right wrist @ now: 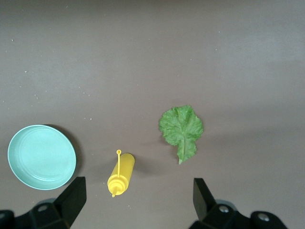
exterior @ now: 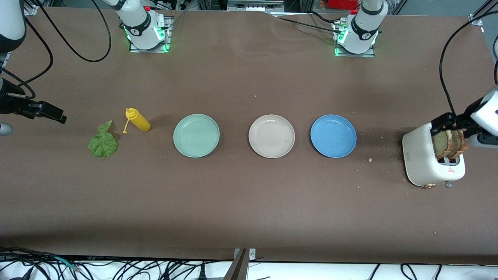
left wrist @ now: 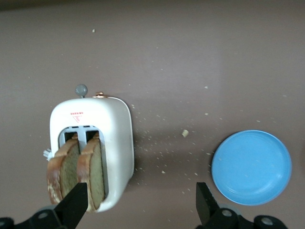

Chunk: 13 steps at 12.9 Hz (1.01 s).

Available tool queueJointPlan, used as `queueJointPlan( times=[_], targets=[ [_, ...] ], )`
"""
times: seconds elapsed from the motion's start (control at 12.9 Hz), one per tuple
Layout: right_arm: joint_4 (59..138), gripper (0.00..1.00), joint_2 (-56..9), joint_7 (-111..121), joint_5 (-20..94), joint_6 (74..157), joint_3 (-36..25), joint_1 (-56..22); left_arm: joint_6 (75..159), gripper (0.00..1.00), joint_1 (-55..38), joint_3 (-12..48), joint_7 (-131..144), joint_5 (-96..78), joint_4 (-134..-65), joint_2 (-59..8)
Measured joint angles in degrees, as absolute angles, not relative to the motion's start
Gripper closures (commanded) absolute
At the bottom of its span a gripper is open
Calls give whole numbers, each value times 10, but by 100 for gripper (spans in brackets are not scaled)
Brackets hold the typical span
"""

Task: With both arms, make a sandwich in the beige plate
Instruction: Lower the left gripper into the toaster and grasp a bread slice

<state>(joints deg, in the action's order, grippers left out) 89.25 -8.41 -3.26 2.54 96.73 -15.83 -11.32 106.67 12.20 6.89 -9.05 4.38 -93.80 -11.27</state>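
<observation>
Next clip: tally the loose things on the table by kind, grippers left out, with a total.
Plates: 3 (mint plate, beige plate, blue plate)
Bread slices: 2, both in the toaster
Toaster: 1
Lettuce leaf: 1
Yellow bottle: 1
Total: 8

Two glossy white robot arms [exterior: 367,27] with black joint bands, green-lit bases on metal plates, and looping black cables [exterior: 447,70]; matte black wedge-shaped fingers [left wrist: 74,205] flank each jaw gap.
</observation>
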Motion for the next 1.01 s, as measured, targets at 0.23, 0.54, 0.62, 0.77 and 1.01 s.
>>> queueJointPlan(
  times=[0.23,0.54,0.62,0.77,1.01],
  targets=[
    [892,1,-84,-33,25,967,-158,-113,1149,0,147,69,-134,49,-991,-124],
    [892,1,-84,-33,25,967,-158,-113,1246,0,183,69,-198,49,-1078,-115],
    [892,1,-84,-33,25,967,-158,-113,1257,0,189,69,-205,49,-1089,-112],
    [892,1,-84,-33,25,967,-158,-113,1275,5,195,69,-210,49,-1110,-109],
    [892,1,-84,-33,25,967,-159,-113,1281,66,201,69,-211,49,-1126,-107]
  ],
)
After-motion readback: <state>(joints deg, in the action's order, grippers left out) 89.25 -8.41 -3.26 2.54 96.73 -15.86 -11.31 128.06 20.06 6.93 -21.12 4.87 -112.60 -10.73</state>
